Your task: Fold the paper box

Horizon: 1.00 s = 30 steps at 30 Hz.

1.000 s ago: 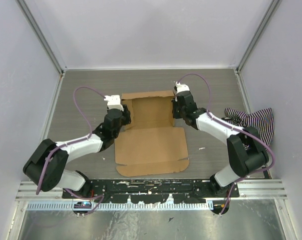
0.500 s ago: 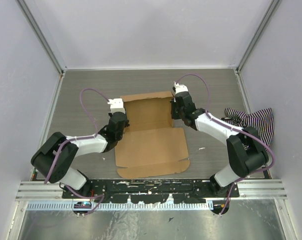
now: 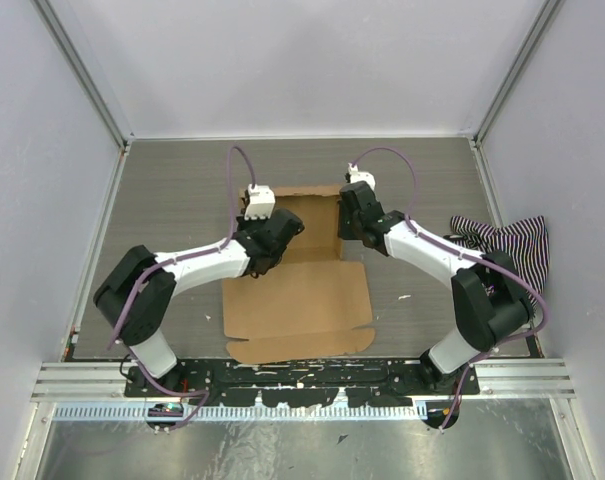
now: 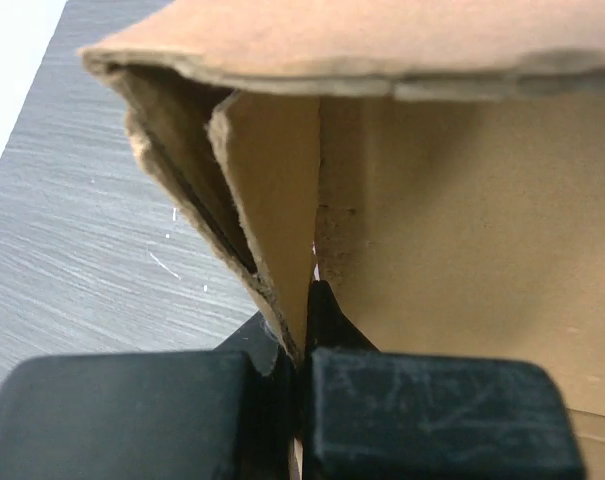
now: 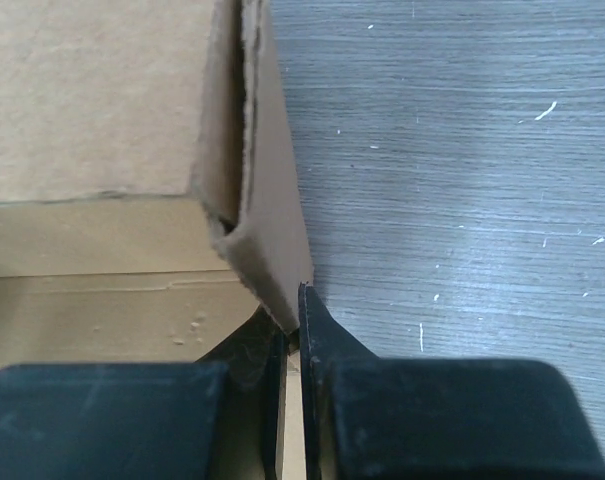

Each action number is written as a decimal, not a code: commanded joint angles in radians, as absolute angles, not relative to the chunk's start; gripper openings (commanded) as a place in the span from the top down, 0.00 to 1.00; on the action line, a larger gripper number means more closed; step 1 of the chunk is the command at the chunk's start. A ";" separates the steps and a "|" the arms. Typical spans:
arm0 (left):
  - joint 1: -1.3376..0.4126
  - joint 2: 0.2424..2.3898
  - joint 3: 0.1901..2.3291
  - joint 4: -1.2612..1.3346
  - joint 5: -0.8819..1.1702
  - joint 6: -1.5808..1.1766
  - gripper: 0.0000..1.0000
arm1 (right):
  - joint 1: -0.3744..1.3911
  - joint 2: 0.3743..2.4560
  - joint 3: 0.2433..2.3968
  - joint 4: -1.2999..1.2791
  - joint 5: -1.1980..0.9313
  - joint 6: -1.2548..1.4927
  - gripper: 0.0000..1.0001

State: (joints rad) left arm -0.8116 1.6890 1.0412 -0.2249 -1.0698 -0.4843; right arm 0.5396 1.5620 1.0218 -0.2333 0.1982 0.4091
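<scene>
The paper box (image 3: 302, 290) is a brown cardboard die-cut sheet lying mid-table, its back part raised into walls. My left gripper (image 3: 279, 232) is shut on the box's left side wall (image 4: 272, 200), which is folded up with a flap tucked behind it. My right gripper (image 3: 347, 225) is shut on the box's right side wall (image 5: 267, 230), also standing upright. The flat front panel (image 3: 297, 305) lies toward the arm bases. The box's far wall (image 4: 462, 60) fills the top of the left wrist view.
A black-and-white striped cloth (image 3: 507, 240) lies bunched at the right edge, beside the right arm's elbow. Grey wood-grain table (image 3: 182, 190) surrounds the box. White enclosure walls (image 3: 302, 70) stand at back and both sides.
My left gripper has turned and closed on the box's left side wall. The sheet has shifted slightly left. My right gripper has barely moved.
</scene>
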 commanded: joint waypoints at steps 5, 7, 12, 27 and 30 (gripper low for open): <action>-0.819 1.585 0.982 -0.332 -0.986 -0.567 0.67 | 0.561 1.571 1.078 -0.321 0.195 0.476 0.99; -0.820 1.554 0.994 -0.368 -0.968 -0.571 0.57 | 0.561 1.581 1.102 -0.341 0.195 0.471 0.99; -0.820 1.465 1.016 -0.444 -0.932 -0.567 0.46 | 0.561 1.614 1.156 -0.388 0.199 0.465 0.99; -0.808 1.111 1.014 -0.615 -0.921 -0.557 0.44 | 0.489 1.527 1.149 -0.459 -0.020 0.579 0.27; -0.806 1.055 1.015 -0.642 -0.909 -0.555 0.44 | 0.489 1.459 1.156 -0.495 0.011 0.560 0.19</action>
